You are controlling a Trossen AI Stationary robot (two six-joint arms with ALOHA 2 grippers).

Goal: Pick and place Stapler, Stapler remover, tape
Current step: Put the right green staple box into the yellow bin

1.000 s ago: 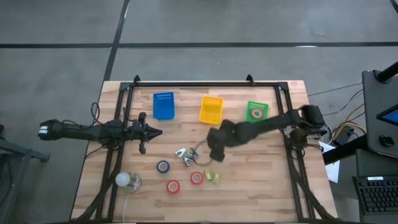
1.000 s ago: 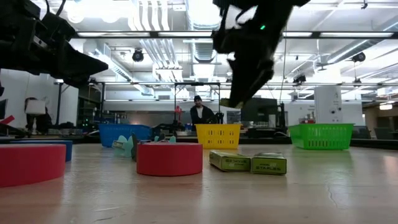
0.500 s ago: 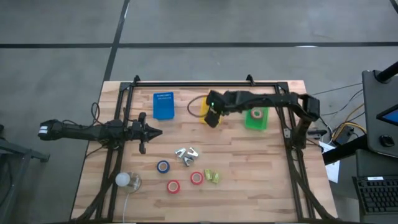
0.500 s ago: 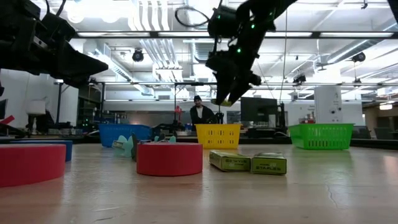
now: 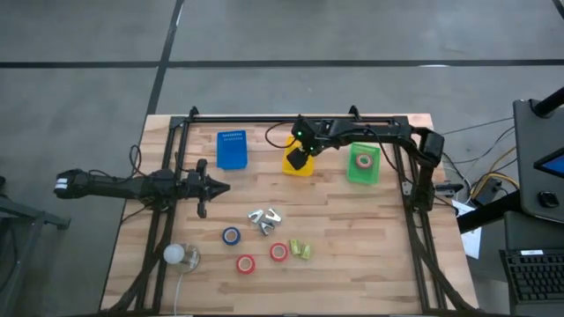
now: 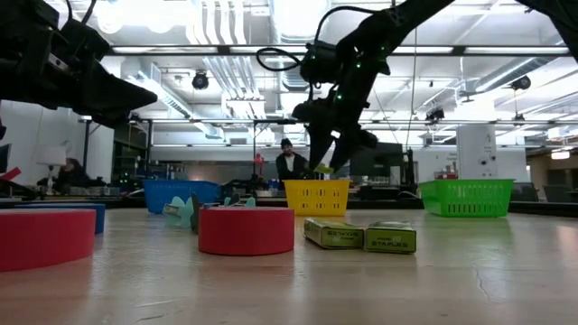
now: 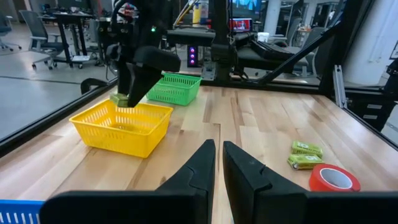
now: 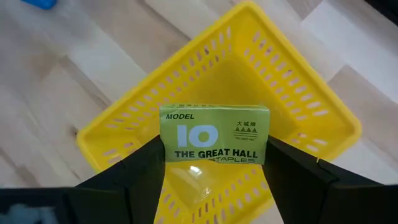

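Note:
My right gripper [image 5: 299, 159] hangs over the yellow bin [image 5: 300, 167], shut on a green staples box [image 8: 214, 134]. The left wrist view shows that box [image 7: 120, 99] just above the bin's rim [image 7: 121, 118]. My left gripper [image 5: 222, 187] waits shut above the table's left half. Lying flat on the near table are a blue tape roll [image 5: 231, 236], two red rolls [image 5: 246, 263] [image 5: 278, 252], two more green staples boxes [image 5: 301, 250] and the pale staple removers [image 5: 264, 217]. Another red roll [image 5: 362, 161] lies in the green bin [image 5: 363, 176]. My right gripper pinches the green staples box between its two fingers [image 8: 147, 167], one on each short end [image 8: 163, 140]. The fingers point down from above. The box is lifted clear, level, with its printed face up, over the inside of the yellow bin [image 8: 292, 93].
A blue bin [image 5: 231, 150] stands left of the yellow one along the far side. A white ball-like thing [image 5: 174, 254] sits by the near left corner. A dark frame [image 5: 291, 118] runs around the table's edges. A person [image 6: 289, 165] shows in the room beyond.
My right gripper has carried the green staples box from over the table's middle, near the staple removers, toward the far edge and a little left, and now hangs over the yellow bin, lower than half a second ago. The left arm has kept still.

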